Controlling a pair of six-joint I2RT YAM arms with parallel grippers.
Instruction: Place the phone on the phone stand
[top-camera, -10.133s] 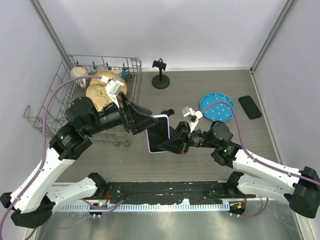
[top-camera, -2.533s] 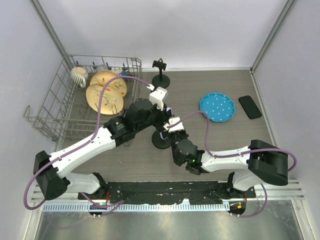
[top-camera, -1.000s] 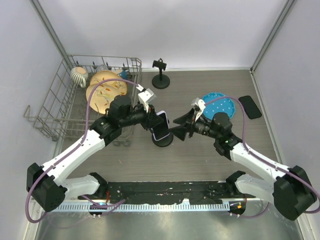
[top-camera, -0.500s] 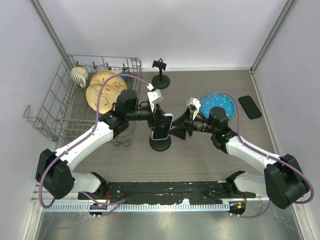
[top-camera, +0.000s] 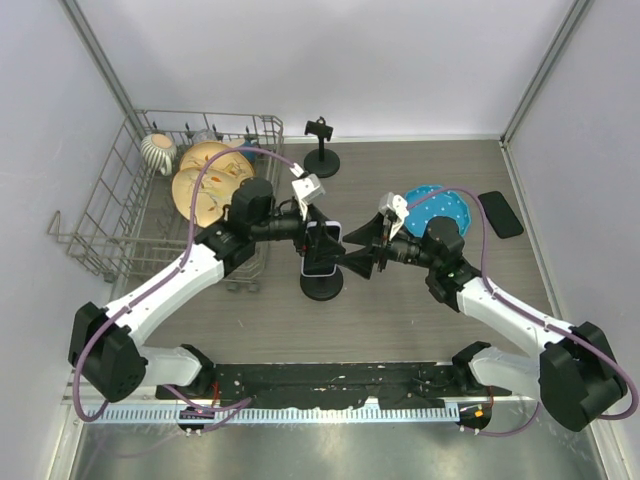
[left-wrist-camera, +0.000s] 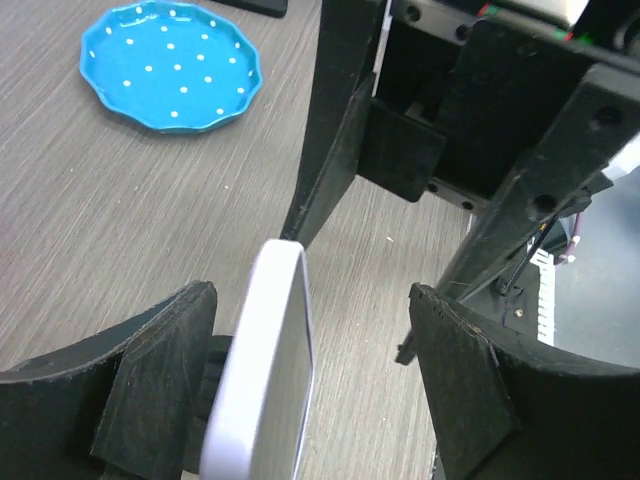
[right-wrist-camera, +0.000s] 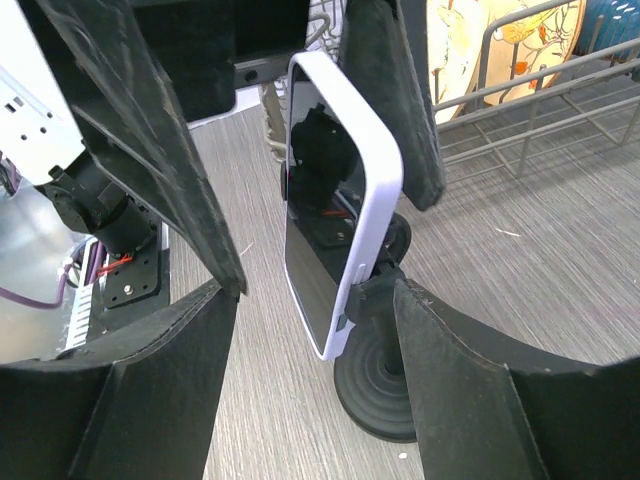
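The phone (top-camera: 322, 248) appears seated upright in the phone stand (top-camera: 322, 288) at frame centre. The left gripper (left-wrist-camera: 312, 293) and right gripper (right-wrist-camera: 312, 290) are spread wide around it, clamping nothing. It is judged rigid, light and slippery, and is best gripped across its side edges.

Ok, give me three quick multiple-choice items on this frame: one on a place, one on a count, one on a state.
1. In the top view, where does the blue plate lie relative to the white phone?
A) to its left
B) beneath it
C) to its right

2. How many phone stands are in view?
A) one
B) two
C) three

3. How does the white phone sit?
A) upright, clamped in a stand
B) lying flat
C) lying on the plate

Answers:
1 C: the plate lies off to the phone's right.
2 B: the front stand holds the phone and the back stand is empty.
3 A: the right wrist view shows the stand's clamp gripping the upright phone.
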